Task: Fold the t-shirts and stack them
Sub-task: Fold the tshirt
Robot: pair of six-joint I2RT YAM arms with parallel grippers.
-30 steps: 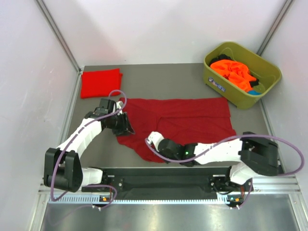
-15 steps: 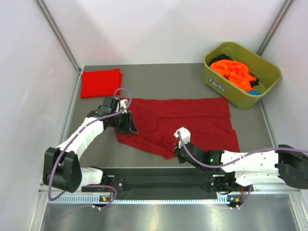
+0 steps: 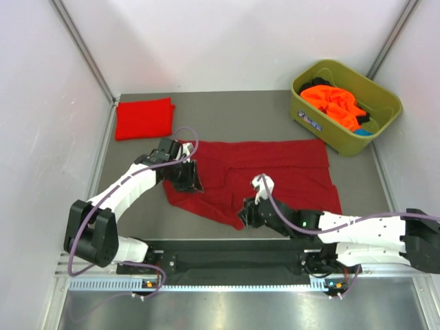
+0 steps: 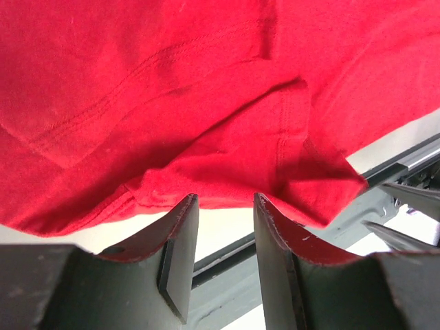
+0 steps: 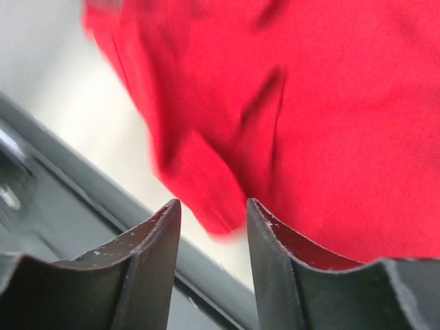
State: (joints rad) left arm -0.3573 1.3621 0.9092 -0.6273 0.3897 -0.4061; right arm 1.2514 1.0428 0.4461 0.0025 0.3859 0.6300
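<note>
A dark crimson t-shirt lies spread and wrinkled across the middle of the grey table. A brighter red t-shirt sits folded at the back left. Orange t-shirts are bunched in the tub. My left gripper is over the crimson shirt's left edge; in the left wrist view it is open, the shirt's hem just past its empty fingertips. My right gripper hovers at the shirt's near hem; the right wrist view shows it open, with a blurred corner of cloth at its tips.
An olive-green plastic tub stands at the back right corner, holding the orange cloth and some dark and blue items. The black mounting rail runs along the near edge. White walls close in the left, back and right sides.
My right gripper swung right with the shirt's near hem, then opened and let it go. My left gripper crept right along the shirt's left edge.
</note>
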